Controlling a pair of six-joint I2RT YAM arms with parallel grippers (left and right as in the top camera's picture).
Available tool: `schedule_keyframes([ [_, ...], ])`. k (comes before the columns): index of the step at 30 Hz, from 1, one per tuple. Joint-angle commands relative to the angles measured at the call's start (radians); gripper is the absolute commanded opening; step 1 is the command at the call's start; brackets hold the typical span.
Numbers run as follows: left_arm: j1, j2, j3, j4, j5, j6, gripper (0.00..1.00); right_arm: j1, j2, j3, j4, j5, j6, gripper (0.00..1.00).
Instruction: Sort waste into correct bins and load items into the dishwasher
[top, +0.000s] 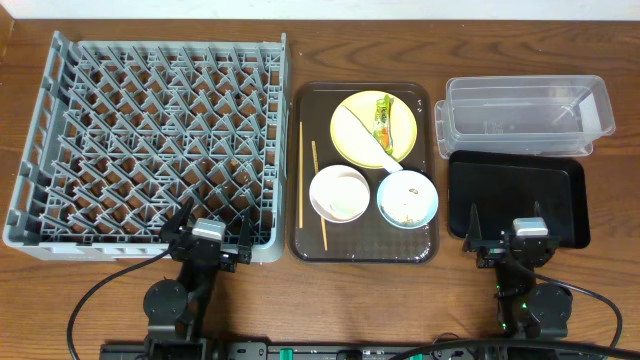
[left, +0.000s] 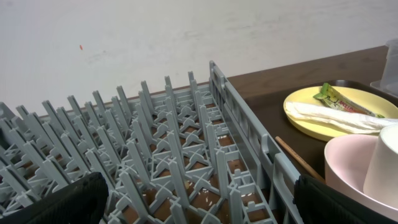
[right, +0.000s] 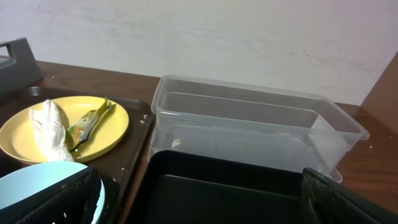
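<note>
Rack (top: 150, 140) rim underlies left claw (top: 213, 220); black tray (top: 520, 185) rim underlies right claw (top: 506, 226)

The square grey plastic dish rack (top: 150, 140) looks matt. The clear rectangular plastic tub (top: 520, 92) is smooth and see-through; the shallow black rectangular tray (top: 515, 195) glossy. The dark wooden bench (top: 610, 290) shows grain.

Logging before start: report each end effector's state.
Left end effector: open, empty, at the grey plastic dish rack.
Right end effector: open, empty, at the glossy black rectangular tray.
</note>
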Motion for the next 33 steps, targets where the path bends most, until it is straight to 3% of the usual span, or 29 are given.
schedule_keyframes([
  [1,0.002,-0.003,-0.027,-0.019,-0.008,0.01,0.98,-0.009,0.0,-0.002,-0.004,-0.005,-0.01,0.99],
  [22,0.002,-0.003,-0.027,-0.003,-0.007,0.006,0.98,-0.009,0.0,-0.002,0.007,-0.014,-0.036,0.99],
  [26,0.002,-0.003,-0.027,0.022,-0.012,-0.084,0.98,-0.009,0.0,-0.002,0.021,-0.024,-0.019,0.99],
  [33,0.002,0.0,-0.014,0.018,-0.013,-0.206,0.98,-0.009,0.0,-0.002,0.043,0.025,0.134,0.99],
])
